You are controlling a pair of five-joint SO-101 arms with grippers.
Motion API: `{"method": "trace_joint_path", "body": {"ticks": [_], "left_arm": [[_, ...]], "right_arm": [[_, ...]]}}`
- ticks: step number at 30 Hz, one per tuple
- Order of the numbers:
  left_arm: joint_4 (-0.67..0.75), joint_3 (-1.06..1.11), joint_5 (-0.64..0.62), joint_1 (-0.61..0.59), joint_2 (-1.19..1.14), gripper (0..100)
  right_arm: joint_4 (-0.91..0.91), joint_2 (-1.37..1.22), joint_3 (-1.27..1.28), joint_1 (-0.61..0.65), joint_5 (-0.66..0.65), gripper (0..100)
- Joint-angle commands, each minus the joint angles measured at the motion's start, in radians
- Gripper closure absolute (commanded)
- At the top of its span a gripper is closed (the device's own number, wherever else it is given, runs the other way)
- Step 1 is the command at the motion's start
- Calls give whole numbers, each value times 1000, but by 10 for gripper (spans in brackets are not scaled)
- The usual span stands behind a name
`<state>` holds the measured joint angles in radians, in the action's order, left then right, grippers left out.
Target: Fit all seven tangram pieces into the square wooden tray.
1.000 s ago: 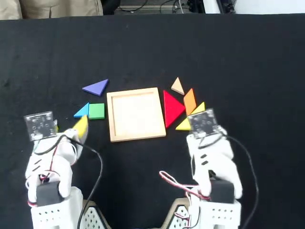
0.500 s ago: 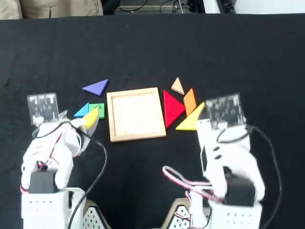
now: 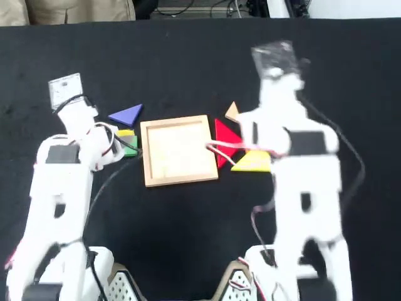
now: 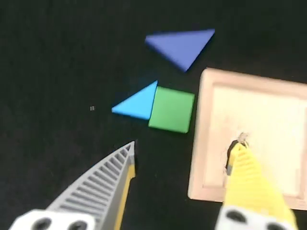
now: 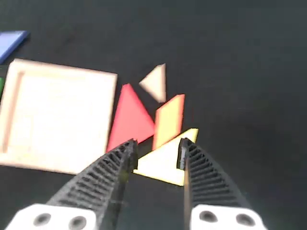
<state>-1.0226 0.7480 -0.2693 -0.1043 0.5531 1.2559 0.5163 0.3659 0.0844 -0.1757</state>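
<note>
The left gripper (image 4: pixel 183 149) hangs partly open with nothing between its grey and yellow fingers. One finger hangs over the bare black counter (image 3: pixel 188 63); the yellow finger (image 4: pixel 244 167) hangs over the rim of the square wooden tray (image 3: pixel 178 150). Whether it touches the wood cannot be told.

The right gripper (image 5: pixel 157 145) is partly open, its two black fingers apart by a moderate gap, and it holds nothing. The yellow triangle (image 5: pixel 165 163) lies on the counter beneath that gap.

The tray sits empty near the middle of the counter. On the side toward the counter's left edge lie the green square (image 4: pixel 171 109), just beside the tray, the light blue triangle (image 4: pixel 136 103) touching the square, and the purple triangle (image 4: pixel 181 44) a little apart, by the tray's far corner. On the tray's right side the red triangle (image 5: pixel 129 120) lies against the rim, with the orange parallelogram (image 5: pixel 169 120) beside it and the small beige triangle (image 5: pixel 156 81) near both.
</note>
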Motion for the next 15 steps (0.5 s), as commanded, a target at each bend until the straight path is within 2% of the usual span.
{"method": "trace_joint_path", "body": {"ticks": [1, 3, 8, 15], "left_arm": [[54, -84, -18, 8, -161, 691], [106, -73, -8, 4, -181, 667], [238, 22, 15, 2, -181, 562], [301, 51, 14, -79, -181, 562]], "right_arm": [[89, -291, -229, 101, 11, 842], [120, -427, -292, 101, 32, 836], [173, -705, -403, 130, 83, 709], [146, -877, -418, 176, 86, 715]]}}
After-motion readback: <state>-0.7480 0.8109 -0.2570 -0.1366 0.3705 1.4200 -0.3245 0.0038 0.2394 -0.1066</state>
